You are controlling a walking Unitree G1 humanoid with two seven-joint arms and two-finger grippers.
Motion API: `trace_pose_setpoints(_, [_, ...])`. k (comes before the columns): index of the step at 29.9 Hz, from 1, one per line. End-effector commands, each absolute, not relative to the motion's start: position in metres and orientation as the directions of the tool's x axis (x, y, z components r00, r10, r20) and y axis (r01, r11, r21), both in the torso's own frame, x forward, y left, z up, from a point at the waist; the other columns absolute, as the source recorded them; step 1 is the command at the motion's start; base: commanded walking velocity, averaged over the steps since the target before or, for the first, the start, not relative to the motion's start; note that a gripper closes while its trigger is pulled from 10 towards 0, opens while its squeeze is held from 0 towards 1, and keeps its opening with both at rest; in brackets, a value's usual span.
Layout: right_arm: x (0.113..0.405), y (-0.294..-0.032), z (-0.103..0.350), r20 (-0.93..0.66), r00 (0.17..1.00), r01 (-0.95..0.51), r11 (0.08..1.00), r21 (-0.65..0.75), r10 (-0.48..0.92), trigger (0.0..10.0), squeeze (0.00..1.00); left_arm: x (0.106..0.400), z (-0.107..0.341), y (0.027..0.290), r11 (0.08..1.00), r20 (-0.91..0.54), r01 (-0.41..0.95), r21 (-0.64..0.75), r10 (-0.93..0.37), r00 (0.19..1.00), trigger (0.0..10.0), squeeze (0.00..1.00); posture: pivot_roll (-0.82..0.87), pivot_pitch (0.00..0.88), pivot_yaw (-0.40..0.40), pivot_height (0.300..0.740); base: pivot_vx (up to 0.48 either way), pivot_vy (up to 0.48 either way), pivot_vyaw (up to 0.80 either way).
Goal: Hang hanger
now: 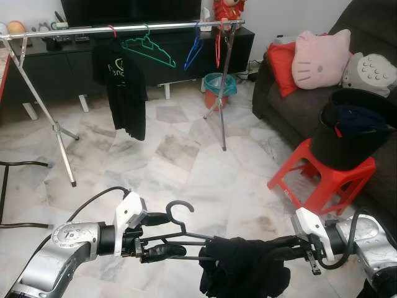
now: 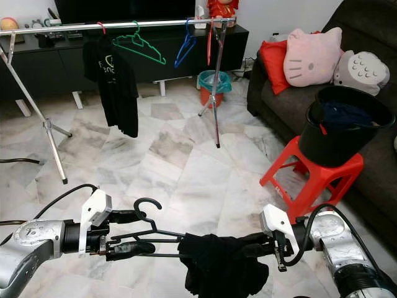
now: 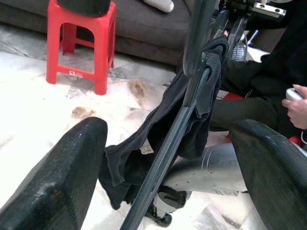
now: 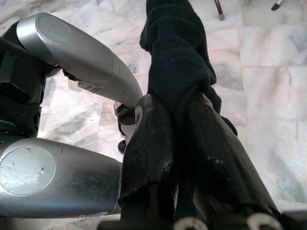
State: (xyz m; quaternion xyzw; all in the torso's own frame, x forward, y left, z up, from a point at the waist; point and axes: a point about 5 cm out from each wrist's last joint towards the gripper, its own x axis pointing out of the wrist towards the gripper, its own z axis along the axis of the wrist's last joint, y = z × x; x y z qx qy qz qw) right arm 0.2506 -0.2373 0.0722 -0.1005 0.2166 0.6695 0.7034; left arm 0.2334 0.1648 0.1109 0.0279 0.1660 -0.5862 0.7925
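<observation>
A black hanger point(image 1: 186, 234) lies level low in front of me, its hook point(image 1: 177, 208) pointing up, with a black garment point(image 1: 242, 267) bunched over its right half. My left gripper point(image 1: 162, 234) is open, one finger above and one below the hanger by the hook; the left wrist view shows both fingers point(image 3: 72, 167) well apart from the hanger rod point(image 3: 168, 153). My right gripper point(image 1: 279, 249) is shut on the black garment point(image 4: 177, 62) at the hanger's other end. The silver clothes rail point(image 1: 124, 27) stands across the room.
A black T-shirt point(image 1: 124, 87) and green point(image 1: 149, 49), blue point(image 1: 193, 49) and red point(image 1: 218, 46) hangers hang on the rail. A black bucket point(image 1: 347, 136) sits on a red stool point(image 1: 322, 180) by the sofa point(image 1: 291, 105). A person's hand point(image 3: 297, 103) is behind me.
</observation>
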Motion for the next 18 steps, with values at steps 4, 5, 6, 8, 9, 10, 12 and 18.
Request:
trace_pose_setpoints(4, [0.258, -0.232, 0.083, -0.412, 0.007, -0.993, 0.056, 0.106, 0.911, 10.0, 0.0, 0.235, 0.111, 0.152, 0.26, -0.304, 0.955, -0.144, -0.93, 0.207, 10.0, 0.0, -0.03, 0.0, -0.043, 0.74, 0.0, 0.0, 0.0])
trace_pose_setpoints(5, [0.259, -0.232, 0.083, -0.412, 0.006, -0.993, 0.054, 0.105, 0.911, 10.0, 0.0, 0.235, 0.111, 0.151, 0.257, -0.304, 0.956, -0.143, -0.93, 0.205, 10.0, 0.0, -0.03, 0.0, -0.043, 0.74, 0.0, 0.0, 0.0])
trace_pose_setpoints(6, [0.259, -0.232, 0.083, -0.411, 0.005, -0.993, 0.053, 0.105, 0.912, 10.0, 0.0, 0.236, 0.111, 0.15, 0.258, -0.304, 0.956, -0.141, -0.93, 0.206, 10.0, 0.0, -0.03, 0.0, -0.043, 0.74, 0.0, 0.0, 0.0])
trace_pose_setpoints(8, [0.259, -0.231, 0.084, -0.411, 0.002, -0.994, 0.048, 0.102, 0.912, 10.0, 0.0, 0.236, 0.11, 0.149, 0.254, -0.305, 0.957, -0.142, -0.931, 0.202, 10.0, 0.0, -0.03, 0.0, -0.043, 0.74, 0.0, 0.0, 0.0])
trace_pose_setpoints(9, [0.259, -0.23, 0.084, -0.41, 0.001, -0.994, 0.046, 0.099, 0.912, 10.0, 0.0, 0.236, 0.11, 0.148, 0.251, -0.306, 0.957, -0.144, -0.931, 0.198, 10.0, 0.0, -0.03, 0.0, -0.042, 0.74, 0.0, 0.0, 0.0])
trace_pose_setpoints(10, [0.26, -0.23, 0.085, -0.408, 0.002, -0.994, 0.046, 0.097, 0.913, 10.0, 0.0, 0.236, 0.11, 0.147, 0.245, -0.305, 0.958, -0.146, -0.933, 0.192, 9.1, 0.0, -0.03, 0.0, -0.042, 0.74, 0.0, 0.0, 0.0])
trace_pose_setpoints(12, [0.261, -0.229, 0.085, -0.405, 0.003, -0.994, 0.046, 0.095, 0.914, 10.0, 0.0, 0.235, 0.11, 0.146, 0.237, -0.302, 0.96, -0.152, -0.936, 0.183, 7.3, 0.0, -0.03, 0.0, -0.041, 0.74, 0.0, 0.0, 0.0])
trace_pose_setpoints(18, [0.261, -0.229, 0.085, -0.406, 0.0, -0.995, 0.042, 0.094, 0.914, 10.0, 0.0, 0.236, 0.109, 0.145, 0.245, -0.307, 0.958, -0.149, -0.932, 0.191, 0.0, 0.0, -0.03, 0.0, -0.042, 0.74, 0.0, 0.0, 0.0])
